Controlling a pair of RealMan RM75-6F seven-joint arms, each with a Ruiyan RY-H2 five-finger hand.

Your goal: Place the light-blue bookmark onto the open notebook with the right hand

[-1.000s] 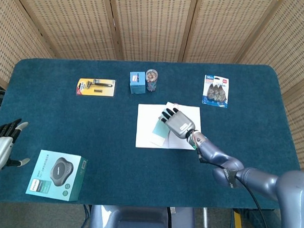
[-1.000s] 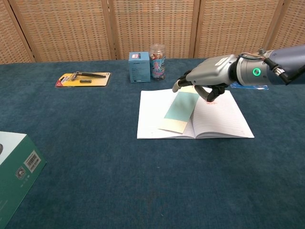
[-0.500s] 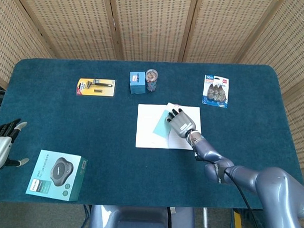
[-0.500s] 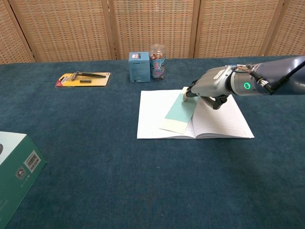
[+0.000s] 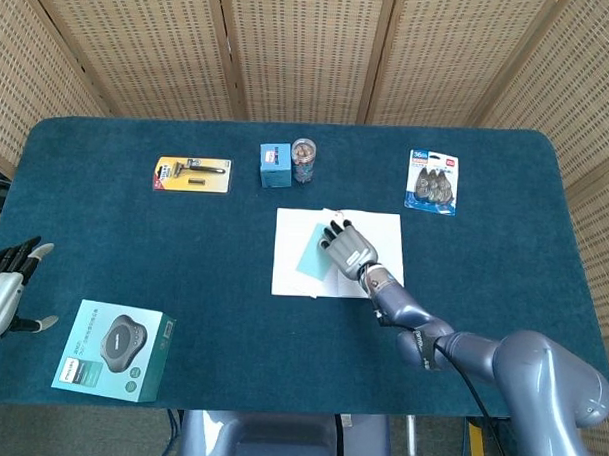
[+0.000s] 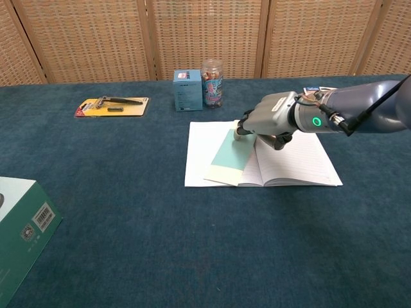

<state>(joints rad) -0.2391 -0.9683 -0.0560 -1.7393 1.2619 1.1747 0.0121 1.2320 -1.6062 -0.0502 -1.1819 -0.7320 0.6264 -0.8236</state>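
The right hand (image 6: 268,122) presses its fingers (image 6: 243,128) on the light-blue bookmark (image 6: 227,150). The bookmark lies on the open notebook (image 6: 295,163). The left hand (image 5: 4,283) is released.

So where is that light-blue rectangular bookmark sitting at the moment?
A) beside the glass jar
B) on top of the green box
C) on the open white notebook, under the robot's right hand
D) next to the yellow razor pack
C: the light-blue bookmark lies on the left page of the open white notebook, with the right hand resting on its far end.
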